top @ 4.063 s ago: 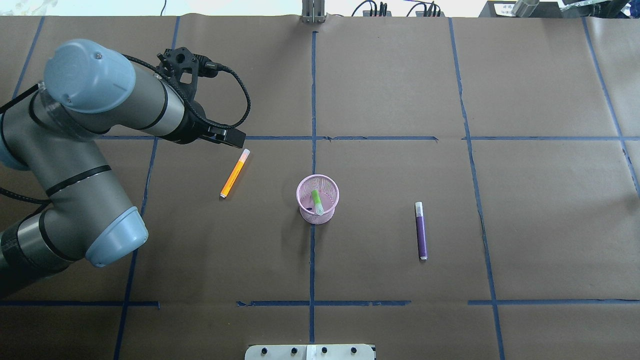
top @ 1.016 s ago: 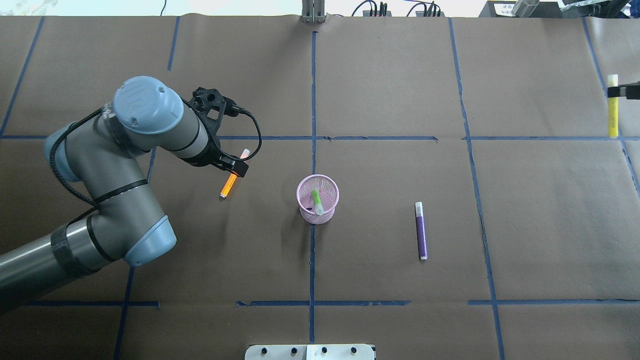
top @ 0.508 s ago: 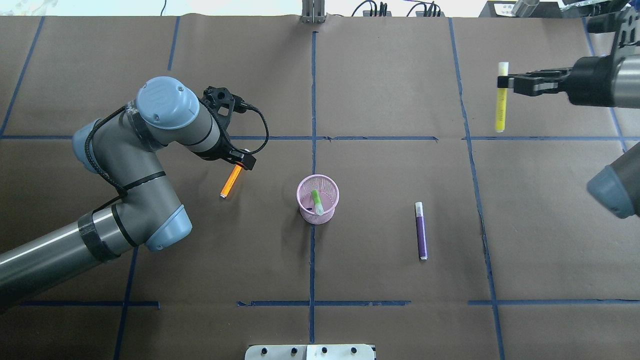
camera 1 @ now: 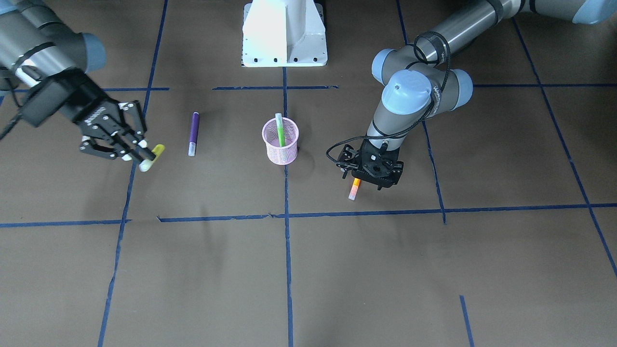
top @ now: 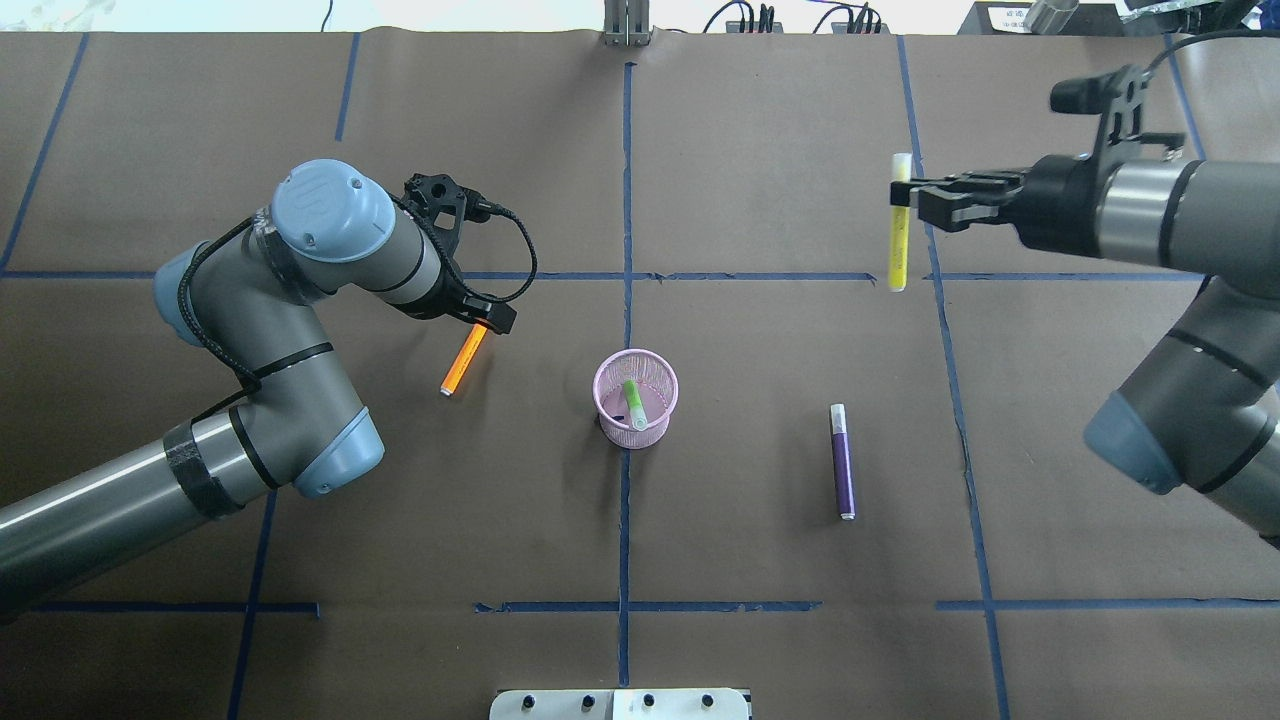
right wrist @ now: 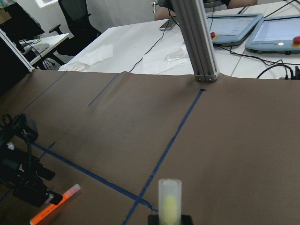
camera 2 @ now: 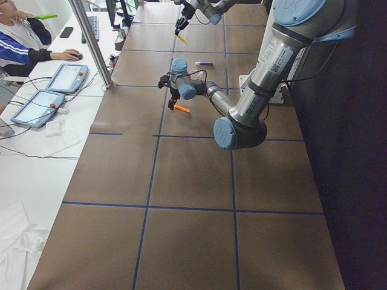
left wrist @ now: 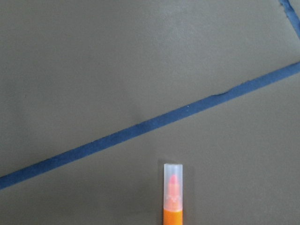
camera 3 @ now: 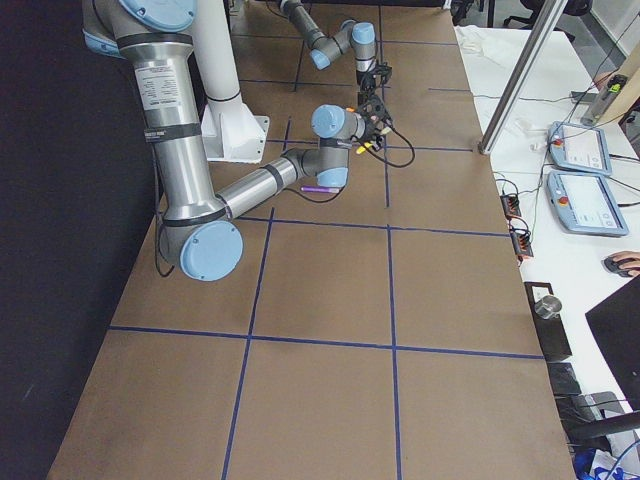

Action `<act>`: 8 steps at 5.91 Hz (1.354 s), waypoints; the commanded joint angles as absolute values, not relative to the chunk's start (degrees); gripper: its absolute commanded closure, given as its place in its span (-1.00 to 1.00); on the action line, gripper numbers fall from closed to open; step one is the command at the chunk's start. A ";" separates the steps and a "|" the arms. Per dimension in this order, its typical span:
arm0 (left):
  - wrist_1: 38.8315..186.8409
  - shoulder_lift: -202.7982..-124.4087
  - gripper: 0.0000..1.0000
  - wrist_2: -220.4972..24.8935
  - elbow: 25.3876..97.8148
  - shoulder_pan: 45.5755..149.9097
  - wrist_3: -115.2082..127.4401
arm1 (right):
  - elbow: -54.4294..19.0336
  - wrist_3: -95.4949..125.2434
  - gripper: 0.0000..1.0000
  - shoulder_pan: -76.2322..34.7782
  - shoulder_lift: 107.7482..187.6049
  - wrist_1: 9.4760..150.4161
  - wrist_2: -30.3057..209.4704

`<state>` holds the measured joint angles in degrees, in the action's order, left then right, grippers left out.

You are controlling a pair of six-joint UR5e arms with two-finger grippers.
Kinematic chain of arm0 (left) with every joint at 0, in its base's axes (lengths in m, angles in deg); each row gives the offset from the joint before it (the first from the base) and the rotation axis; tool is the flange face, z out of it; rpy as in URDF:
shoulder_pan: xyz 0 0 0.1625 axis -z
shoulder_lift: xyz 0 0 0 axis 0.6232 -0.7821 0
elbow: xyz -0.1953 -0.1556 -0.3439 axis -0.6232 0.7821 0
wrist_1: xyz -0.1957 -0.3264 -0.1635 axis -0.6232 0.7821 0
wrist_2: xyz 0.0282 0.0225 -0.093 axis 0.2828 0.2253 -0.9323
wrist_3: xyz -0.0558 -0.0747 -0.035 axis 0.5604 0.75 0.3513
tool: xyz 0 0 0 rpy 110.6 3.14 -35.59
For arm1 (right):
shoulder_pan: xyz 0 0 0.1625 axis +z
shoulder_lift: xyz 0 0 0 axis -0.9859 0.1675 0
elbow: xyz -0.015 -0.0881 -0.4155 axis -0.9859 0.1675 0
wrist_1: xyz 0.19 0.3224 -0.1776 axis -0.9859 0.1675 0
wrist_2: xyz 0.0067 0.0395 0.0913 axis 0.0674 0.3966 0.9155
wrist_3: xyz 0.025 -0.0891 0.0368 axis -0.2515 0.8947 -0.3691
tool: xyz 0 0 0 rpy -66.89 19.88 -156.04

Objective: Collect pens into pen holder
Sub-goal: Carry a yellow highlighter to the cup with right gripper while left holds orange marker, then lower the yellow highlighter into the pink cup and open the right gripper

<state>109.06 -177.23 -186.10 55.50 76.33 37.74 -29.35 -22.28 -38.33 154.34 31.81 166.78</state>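
The pink mesh pen holder (top: 636,398) (camera 1: 280,142) stands mid-table with a green pen (top: 634,403) (camera 1: 279,129) leaning inside it. An orange pen (top: 463,360) (camera 1: 355,189) (left wrist: 172,197) lies flat to its left. My left gripper (top: 490,318) (camera 1: 371,169) hovers open over that pen's capped end, its fingertips hidden. A purple pen (top: 843,462) (camera 1: 194,133) lies flat right of the holder. My right gripper (top: 912,195) (camera 1: 126,144) is shut on a yellow pen (top: 899,235) (camera 1: 152,157) (right wrist: 169,199), held in the air at the far right.
Blue tape lines grid the brown paper tabletop (top: 760,560). The white robot base (camera 1: 284,33) sits on the robot's side, and a metal post (top: 627,25) stands at the far edge. A person (camera 2: 24,42) sits at a desk with tablets beyond the table.
The right arm has come in from the right edge and carried the yellow pen leftward. The left gripper has shifted slightly right over the orange pen's cap end. The pens on the table have not moved.
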 commanded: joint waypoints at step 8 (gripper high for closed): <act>109.32 -177.14 -1.00 -186.13 55.45 76.34 37.70 | -22.01 -21.01 1.00 -62.34 140.71 40.81 129.22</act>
<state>109.32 -177.18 -186.13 55.45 76.41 37.70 -22.96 -21.21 -62.33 140.58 40.73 129.11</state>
